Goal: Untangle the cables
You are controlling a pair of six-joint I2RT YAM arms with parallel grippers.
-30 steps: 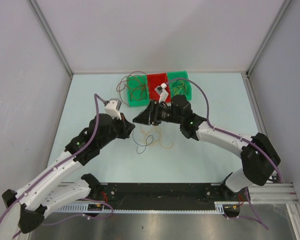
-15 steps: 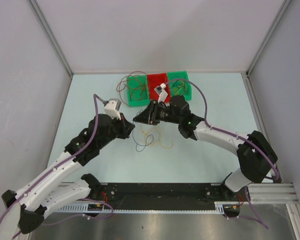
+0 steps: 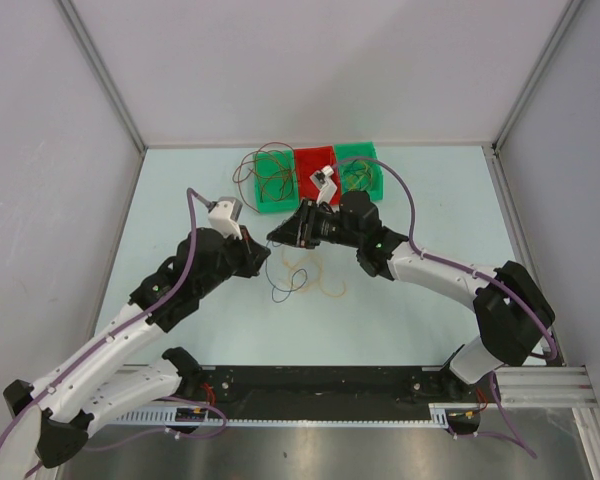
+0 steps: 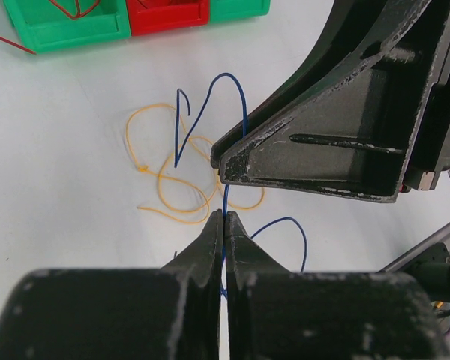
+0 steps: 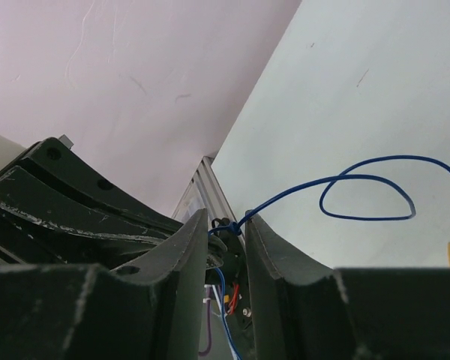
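The left gripper [image 4: 225, 216] is clamped tight on the blue cable [image 4: 226, 196], holding it well above the table [image 4: 60, 150]. The right gripper [image 5: 226, 225] sits right beside it. Its jaws stand apart with the same cable running between them, and no pinch is evident.

Judgement: one arm anchors the strand so the other can draw it clear of the orange cable [image 4: 172, 199], whose loops lie on the table underneath. Further cables [image 3: 252, 165] rest in and over the green bin [image 3: 273, 205] at the far edge.
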